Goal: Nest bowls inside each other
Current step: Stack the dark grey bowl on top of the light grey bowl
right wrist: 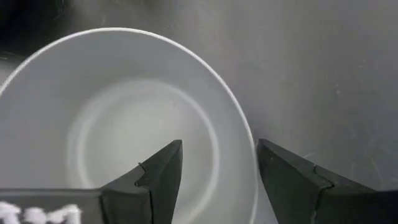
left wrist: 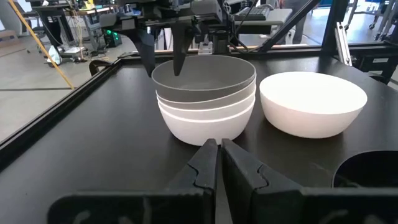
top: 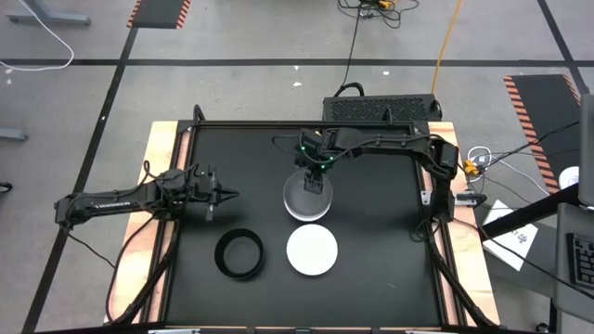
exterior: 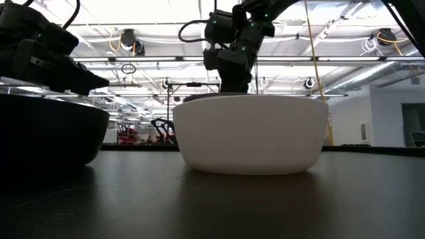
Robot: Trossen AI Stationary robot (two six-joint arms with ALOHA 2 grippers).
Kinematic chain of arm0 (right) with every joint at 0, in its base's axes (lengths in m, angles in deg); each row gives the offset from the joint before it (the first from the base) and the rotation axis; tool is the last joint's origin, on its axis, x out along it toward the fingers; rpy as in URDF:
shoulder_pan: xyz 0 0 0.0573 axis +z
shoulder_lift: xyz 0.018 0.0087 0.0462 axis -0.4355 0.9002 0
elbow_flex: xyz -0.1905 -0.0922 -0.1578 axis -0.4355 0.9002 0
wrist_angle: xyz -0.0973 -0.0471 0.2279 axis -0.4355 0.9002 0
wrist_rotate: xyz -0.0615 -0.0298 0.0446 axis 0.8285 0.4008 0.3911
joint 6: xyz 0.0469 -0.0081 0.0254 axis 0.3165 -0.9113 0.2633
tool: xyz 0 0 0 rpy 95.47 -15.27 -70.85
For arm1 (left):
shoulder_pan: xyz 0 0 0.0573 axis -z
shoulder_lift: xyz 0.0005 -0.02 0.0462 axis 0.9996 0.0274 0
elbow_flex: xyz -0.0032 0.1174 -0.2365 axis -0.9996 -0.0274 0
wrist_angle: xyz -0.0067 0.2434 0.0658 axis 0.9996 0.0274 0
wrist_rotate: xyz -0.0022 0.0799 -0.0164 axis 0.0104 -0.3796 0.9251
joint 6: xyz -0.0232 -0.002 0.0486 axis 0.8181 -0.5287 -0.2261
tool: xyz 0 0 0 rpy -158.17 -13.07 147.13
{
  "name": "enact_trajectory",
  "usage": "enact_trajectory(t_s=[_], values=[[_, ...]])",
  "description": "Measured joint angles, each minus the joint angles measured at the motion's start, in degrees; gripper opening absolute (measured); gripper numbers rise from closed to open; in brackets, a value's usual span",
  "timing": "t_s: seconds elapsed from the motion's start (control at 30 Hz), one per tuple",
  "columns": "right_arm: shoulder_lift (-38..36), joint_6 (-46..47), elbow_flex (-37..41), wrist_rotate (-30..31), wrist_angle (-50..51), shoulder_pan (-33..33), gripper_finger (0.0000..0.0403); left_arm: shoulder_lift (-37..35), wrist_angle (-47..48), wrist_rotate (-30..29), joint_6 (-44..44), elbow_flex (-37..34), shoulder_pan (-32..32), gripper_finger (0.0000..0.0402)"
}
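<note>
1. Hanging over the middle of the bench (top: 371,269), the right claw (top: 318,179) straddled the far rim of a grey bowl (left wrist: 205,78), one finger (right wrist: 158,177) inside the bowl and the other outside it, the jaws apart and not visibly pressing the wall.
2. The grey bowl sat on top of a stack of nested bowls (left wrist: 208,118); white bowls lay beneath it, how many I could not tell.
3. A single white bowl (top: 312,250) stood upright just beside the stack, toward the bench's near edge, the two close but not clearly touching.
4. A black bowl (top: 239,253) stood to the left of that white bowl, near the bench's front edge, a clear gap between them.
5. The left claw (top: 229,195) hovered over the left part of the bench, its tips pointing toward the stack, with its fingers (left wrist: 205,168) pressed together and nothing between them.
6. The left arm (top: 121,199) stretched in across the bench's left edge.
</note>
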Motion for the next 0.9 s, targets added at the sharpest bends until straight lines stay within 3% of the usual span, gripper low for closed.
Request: enact_trajectory(t_s=[0.9], values=[[-0.40, -1.27, 2.32, 0.05, -2.81, -0.28, 0.0199, 0.00, -0.02, 0.33, 0.20, 0.01, 0.00, 0.0026]])
